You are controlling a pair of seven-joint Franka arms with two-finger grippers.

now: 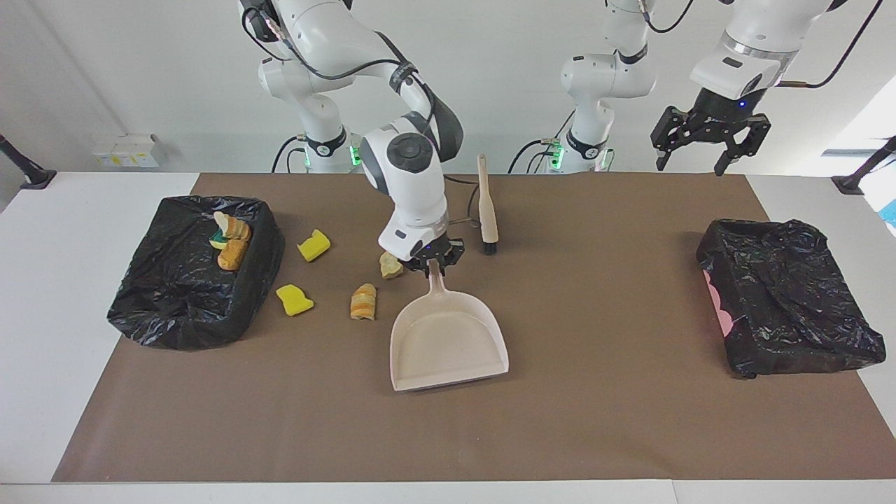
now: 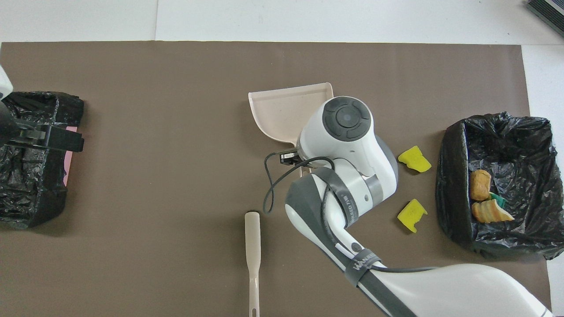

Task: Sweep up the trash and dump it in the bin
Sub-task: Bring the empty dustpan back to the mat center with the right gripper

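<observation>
The right gripper, coming down from the upper middle of the facing view, is pinching the thin handle of the beige plastic dustpan, its fingertips pressed tight on the handle. The dustpan is held in the air above the brown table mat, just below centre in that view, with its open lip pointing toward the bottom of the frame.

Trash is lying on the mat and in the bin. Two bright yellow sponge chunks are sitting at middle left, near the black-bagged bin. A striped tan bread bit is resting just beside the dustpan, and a paler pastry bit is lying next to the gripper. More golden bread pieces are sitting inside the bin.

The long beige brush is lying at upper centre, bristles pointing down the frame. The left gripper is hanging at upper right with its fingers spread wide, holding nothing, above a second black-bagged bin at middle right.
</observation>
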